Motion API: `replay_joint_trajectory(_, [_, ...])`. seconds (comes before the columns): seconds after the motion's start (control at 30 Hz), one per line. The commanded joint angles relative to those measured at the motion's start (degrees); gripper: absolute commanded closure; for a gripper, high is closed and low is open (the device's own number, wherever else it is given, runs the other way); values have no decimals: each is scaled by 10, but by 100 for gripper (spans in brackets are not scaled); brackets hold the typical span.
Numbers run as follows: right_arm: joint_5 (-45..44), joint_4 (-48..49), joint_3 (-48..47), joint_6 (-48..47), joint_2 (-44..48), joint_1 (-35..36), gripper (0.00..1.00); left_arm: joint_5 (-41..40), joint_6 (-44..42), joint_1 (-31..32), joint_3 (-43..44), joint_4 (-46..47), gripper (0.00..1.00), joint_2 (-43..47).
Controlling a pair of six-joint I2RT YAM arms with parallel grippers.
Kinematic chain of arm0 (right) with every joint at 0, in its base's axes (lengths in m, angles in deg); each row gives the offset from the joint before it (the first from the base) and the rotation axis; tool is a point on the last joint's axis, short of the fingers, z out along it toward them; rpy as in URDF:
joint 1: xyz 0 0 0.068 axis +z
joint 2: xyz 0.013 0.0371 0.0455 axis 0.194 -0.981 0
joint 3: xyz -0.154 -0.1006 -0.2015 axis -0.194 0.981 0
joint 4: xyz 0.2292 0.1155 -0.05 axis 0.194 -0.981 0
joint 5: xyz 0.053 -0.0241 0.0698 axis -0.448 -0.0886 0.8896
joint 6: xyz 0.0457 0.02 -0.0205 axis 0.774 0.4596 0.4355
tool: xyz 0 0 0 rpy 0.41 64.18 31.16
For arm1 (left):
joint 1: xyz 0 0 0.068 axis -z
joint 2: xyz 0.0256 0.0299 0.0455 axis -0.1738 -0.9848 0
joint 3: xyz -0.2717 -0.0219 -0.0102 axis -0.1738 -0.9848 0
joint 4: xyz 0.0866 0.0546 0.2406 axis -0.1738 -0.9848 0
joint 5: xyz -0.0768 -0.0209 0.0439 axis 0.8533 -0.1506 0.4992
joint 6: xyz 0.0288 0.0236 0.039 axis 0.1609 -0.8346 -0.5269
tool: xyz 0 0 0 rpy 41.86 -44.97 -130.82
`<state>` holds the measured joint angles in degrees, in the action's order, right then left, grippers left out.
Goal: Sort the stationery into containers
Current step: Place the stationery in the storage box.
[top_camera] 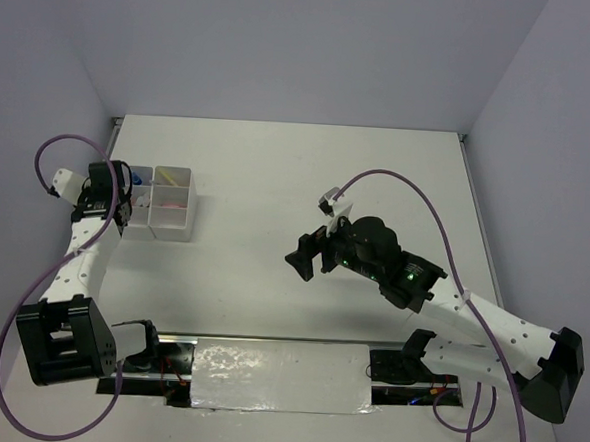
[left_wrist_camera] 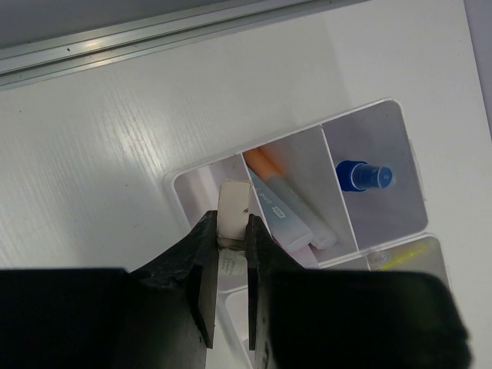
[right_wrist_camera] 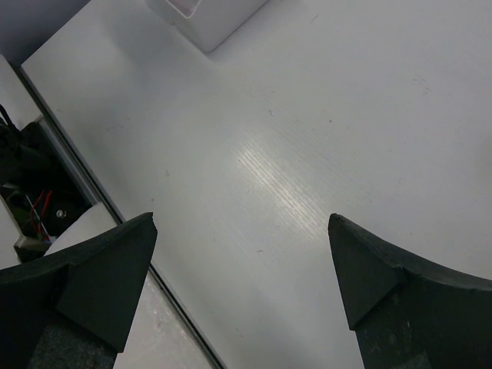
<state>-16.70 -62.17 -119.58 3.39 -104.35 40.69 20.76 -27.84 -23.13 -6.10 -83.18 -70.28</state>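
Left gripper [left_wrist_camera: 230, 231], closest to the lens, is clamped narrowly on a small white eraser [left_wrist_camera: 234, 201]; the eraser's lower end is hidden between the fingers. The eraser hangs over the organizer [left_wrist_camera: 380, 219] at its corner nearest the wrist. Which compartment lies beneath cannot be determined, as the gripper body covers that part. The adjacent compartment holds an orange-tipped marker [left_wrist_camera: 292, 204]; the next holds a blue-capped bottle [left_wrist_camera: 363, 176]. A yellow pen [left_wrist_camera: 403, 257] beyond is partly cut off. Right gripper [right_wrist_camera: 242, 224], well apart from the organizer, stands wide open, holding nothing, over the table [right_wrist_camera: 346, 115].
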Motion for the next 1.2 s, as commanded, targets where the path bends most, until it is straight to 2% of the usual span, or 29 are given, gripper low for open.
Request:
replay_joint_trajectory(0.0, [-7,9,-5,3,11,3,0,1,-8,-4,-1,22,100,8])
replay_joint_trajectory(0.7, [-5,10,-10,6,8,2,0,16,-7,-8,-11,33,100,19])
replay_joint_trajectory(0.93, [6,11,-12,8,1,2,0,-6,3,-8,17,-41,100,-4])
replay_joint_trajectory(1.17, [10,12,-15,11,-4,3,0,21,-11,-8,17,-35,100,0])
